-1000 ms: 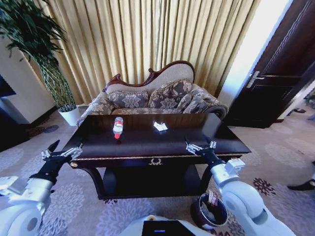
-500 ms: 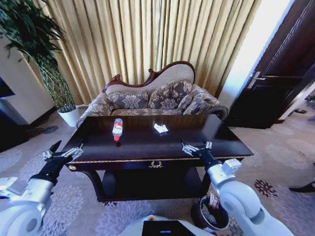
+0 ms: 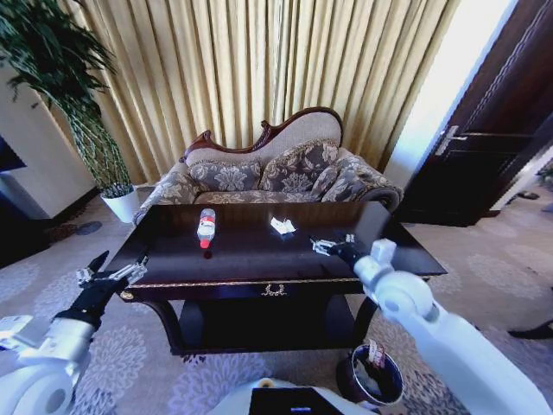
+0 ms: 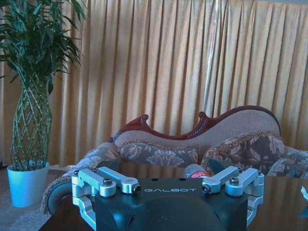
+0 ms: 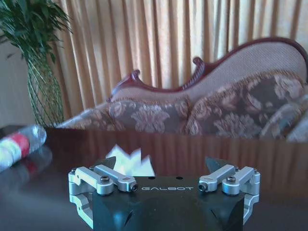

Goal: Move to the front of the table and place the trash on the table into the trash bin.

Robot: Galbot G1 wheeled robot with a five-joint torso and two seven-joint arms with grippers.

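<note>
The dark glossy table [image 3: 259, 259] with gold trim stands right in front of me. On it lie a clear plastic bottle [image 3: 206, 226] with a red label and, to its right, a piece of crumpled white paper [image 3: 282, 226]. My right gripper [image 3: 331, 246] hovers open over the tabletop, a short way to the near right of the paper [image 5: 127, 161]. The right wrist view also has the bottle [image 5: 19, 144] off to one side. Off the table's left front corner, my left gripper [image 3: 112, 277] waits open. The round dark trash bin [image 3: 371, 376] sits on the floor at my lower right.
A patterned sofa [image 3: 276, 173] stands behind the table before gold curtains. A tall plant in a white pot [image 3: 123, 205] is at the back left, and a dark door [image 3: 484, 147] at the right. Patterned carpet surrounds the table.
My right arm has reached forward and leftward over the tabletop, closer to the crumpled paper. The left arm has barely moved.
</note>
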